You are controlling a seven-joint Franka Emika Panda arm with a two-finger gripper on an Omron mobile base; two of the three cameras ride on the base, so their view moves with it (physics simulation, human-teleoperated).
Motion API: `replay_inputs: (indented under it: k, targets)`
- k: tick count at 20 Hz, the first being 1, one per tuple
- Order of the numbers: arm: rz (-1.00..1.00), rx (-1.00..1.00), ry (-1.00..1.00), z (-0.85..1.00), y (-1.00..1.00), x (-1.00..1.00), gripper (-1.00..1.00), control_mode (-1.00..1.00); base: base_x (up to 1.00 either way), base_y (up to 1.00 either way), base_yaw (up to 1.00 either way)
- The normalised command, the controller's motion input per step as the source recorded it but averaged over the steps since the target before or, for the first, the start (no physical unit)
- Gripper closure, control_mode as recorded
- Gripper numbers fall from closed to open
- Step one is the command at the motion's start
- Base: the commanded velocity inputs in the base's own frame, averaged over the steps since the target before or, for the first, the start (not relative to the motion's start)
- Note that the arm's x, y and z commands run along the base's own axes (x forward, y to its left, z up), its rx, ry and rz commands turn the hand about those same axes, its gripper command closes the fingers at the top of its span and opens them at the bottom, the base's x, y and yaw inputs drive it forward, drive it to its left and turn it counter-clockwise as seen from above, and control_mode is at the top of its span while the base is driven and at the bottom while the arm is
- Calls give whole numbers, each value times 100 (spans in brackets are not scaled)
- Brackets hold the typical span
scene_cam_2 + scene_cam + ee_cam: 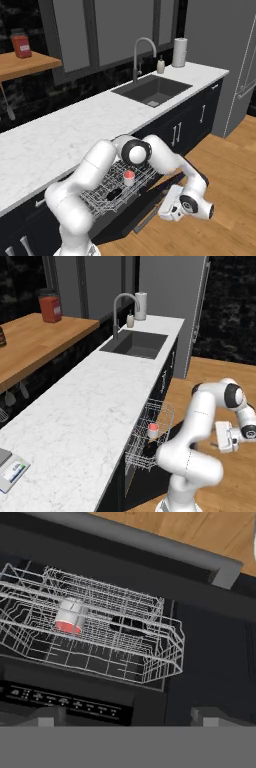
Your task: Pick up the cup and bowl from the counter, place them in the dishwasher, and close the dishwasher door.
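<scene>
The cup (129,177), white with a red top, stands in the silver wire rack (107,192) pulled out of the dishwasher (65,699). It is also the cup (153,430) and the cup (69,617). The black bowl (114,194) lies in the same rack beside it. The dishwasher door (145,202) hangs open and flat below the rack, its bar handle (165,544) along the outer edge. My gripper (164,210) hovers low just off the door's outer edge, open and empty. Its fingertips (47,717) stand wide apart in the hand view. The counter (90,406) holds neither cup nor bowl.
A sink (134,343) with a faucet (119,311) is set into the counter's far end, with a soap bottle and paper roll (141,305) behind it. A wooden shelf (35,341) carries a red canister (50,306). Wooden floor (235,476) lies open to the right.
</scene>
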Motion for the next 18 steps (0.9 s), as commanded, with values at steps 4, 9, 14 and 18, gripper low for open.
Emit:
replay_inputs:
  k: [4, 9, 14, 18]
  targets:
    - [0, 13, 0, -96, -56, -21, -100, -100, 0, 0, 0]
    - [0, 10, 0, -100, -20, -1, -100, -100, 0, 0, 0]
    - [0, 11, 0, -95, 0, 23, -100, -100, 0, 0, 0]
    - [0, 14, 0, -69, 5, 43, -100, -100, 0, 0, 0]
